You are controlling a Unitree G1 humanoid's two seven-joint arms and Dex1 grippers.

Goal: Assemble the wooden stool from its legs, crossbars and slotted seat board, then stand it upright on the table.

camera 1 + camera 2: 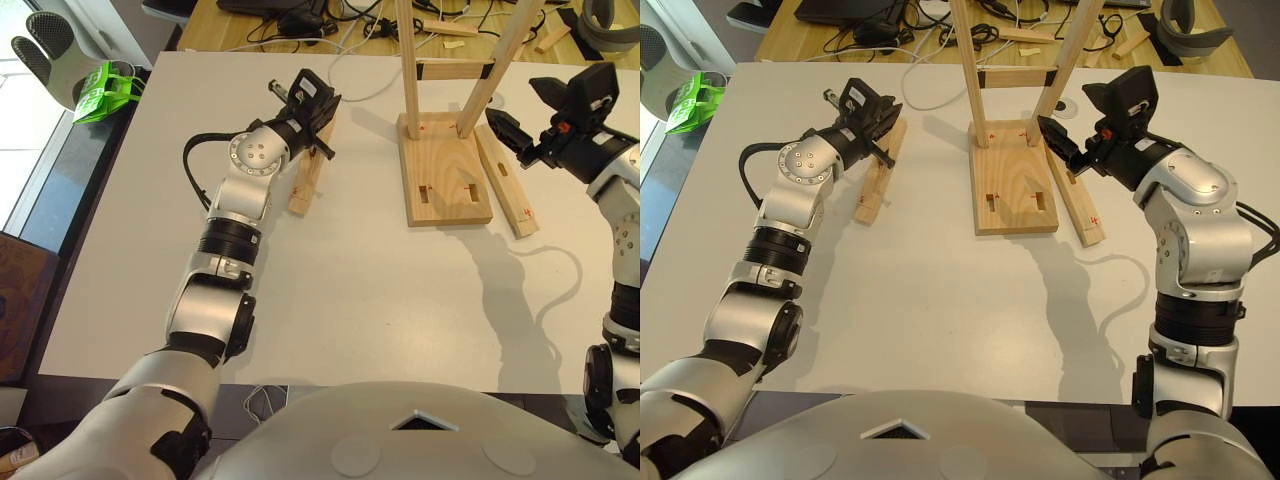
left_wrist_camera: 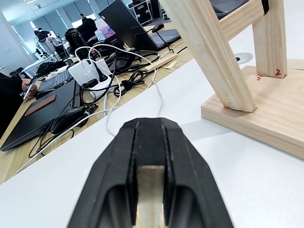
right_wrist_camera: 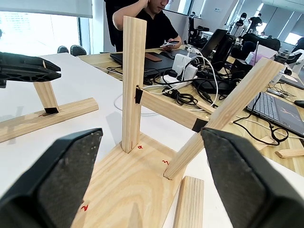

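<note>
Left claw (image 3: pixel 50 71) pinches the crossbar (image 3: pixel 47 97) left of the seat board (image 1: pixel 445 170), stiff, light wood, I'd reckon, best held mid-length, while right claw (image 3: pixel 149 137) gapes empty.

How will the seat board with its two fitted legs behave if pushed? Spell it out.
Pushed low, the seat board likely slides: it lies flat on the table. Pushed high on a leg, it may tip. Probably stiff: solid wood, crossbar bracing the legs.

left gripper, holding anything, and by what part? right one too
The left gripper is shut on a short wooden piece by its upper end; its lower end stands on the leg lying on the table. The right gripper is open, holding nothing.
</note>
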